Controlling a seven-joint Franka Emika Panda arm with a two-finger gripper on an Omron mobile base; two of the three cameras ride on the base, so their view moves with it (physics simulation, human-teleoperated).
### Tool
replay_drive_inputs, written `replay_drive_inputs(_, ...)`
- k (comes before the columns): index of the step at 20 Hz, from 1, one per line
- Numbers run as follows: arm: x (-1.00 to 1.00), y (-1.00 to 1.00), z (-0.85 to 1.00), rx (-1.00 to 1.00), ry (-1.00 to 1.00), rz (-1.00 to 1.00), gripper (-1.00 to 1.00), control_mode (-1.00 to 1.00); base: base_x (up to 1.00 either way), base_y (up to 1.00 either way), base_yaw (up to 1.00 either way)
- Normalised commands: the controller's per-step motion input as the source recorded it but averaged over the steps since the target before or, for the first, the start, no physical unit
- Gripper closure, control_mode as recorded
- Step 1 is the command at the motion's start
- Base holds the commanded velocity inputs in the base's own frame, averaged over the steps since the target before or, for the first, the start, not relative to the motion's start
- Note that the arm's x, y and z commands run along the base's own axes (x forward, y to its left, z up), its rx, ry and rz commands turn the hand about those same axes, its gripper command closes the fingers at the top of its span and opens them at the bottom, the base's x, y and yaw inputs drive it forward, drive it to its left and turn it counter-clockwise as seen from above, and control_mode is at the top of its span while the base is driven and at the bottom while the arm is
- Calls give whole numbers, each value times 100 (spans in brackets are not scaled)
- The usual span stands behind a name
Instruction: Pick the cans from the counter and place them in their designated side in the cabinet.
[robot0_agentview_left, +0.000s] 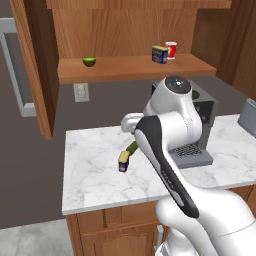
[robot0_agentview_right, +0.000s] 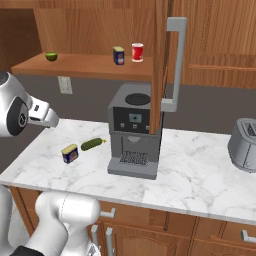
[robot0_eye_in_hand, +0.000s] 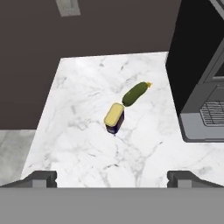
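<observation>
Marble counter holds one can beside a pickle; hand open above.

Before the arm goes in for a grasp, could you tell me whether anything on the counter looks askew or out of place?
The can on the counter stands flat, with the pickle right beside it. Its twin already stands upright on the cabinet shelf next to a red can.
</observation>
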Motion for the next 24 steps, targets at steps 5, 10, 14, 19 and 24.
replay_drive_inputs(5,1,0,-17,0,0,-1,-100,-100,0,0,0)
replay_drive_inputs(10,3,0,-20,0,0,-1,-100,-100,0,0,0)
replay_drive_inputs(14,4,0,-17,0,0,-1,-100,-100,0,0,0)
replay_drive_inputs(19,6,0,-14,0,-1,-1,-100,-100,0,0,0)
replay_drive_inputs(24,9,0,-12,0,-1,-1,-100,-100,0,0,0)
